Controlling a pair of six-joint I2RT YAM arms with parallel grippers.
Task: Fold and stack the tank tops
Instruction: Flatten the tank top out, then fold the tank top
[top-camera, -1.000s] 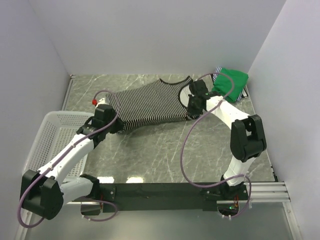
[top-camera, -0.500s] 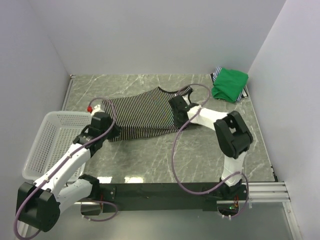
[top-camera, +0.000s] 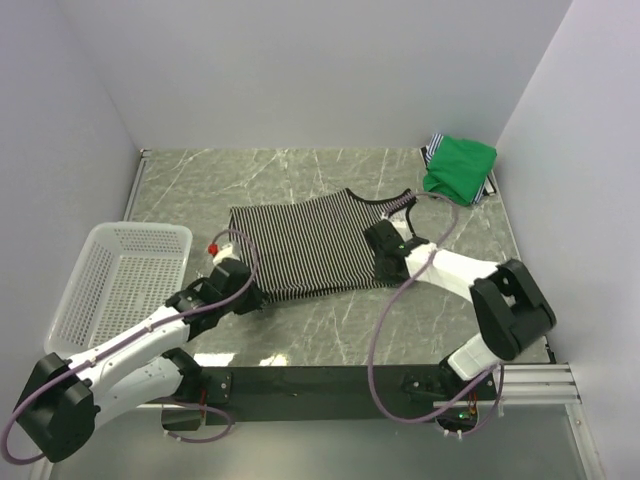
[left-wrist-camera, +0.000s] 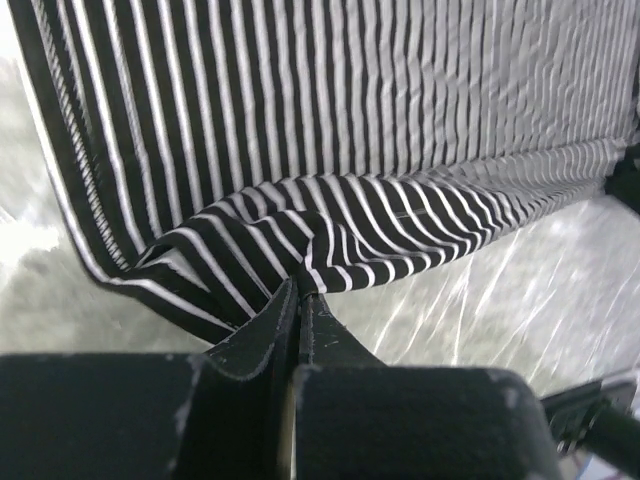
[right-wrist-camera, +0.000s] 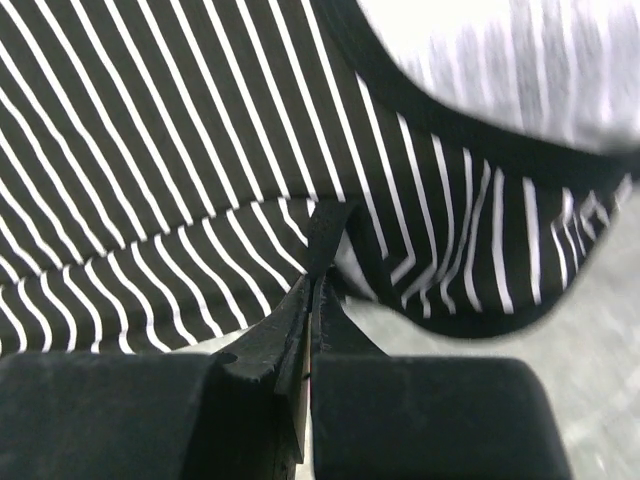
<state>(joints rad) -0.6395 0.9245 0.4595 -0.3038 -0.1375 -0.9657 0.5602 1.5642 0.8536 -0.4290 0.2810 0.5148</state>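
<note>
While left claw (left-wrist-camera: 300, 287) and right claw (right-wrist-camera: 312, 277) clamp it, striped top (top-camera: 310, 245) lies between.

A white mesh basket (top-camera: 110, 290) stands open side up at the left edge of the table (top-camera: 330, 320), close to the left wall (top-camera: 60, 120). The tabletop is grey, stone-patterned, with pale veins. Plain white walls close it in at left, back (top-camera: 320, 70) and right. A black plate (top-camera: 320, 382) runs along its near edge.
</note>
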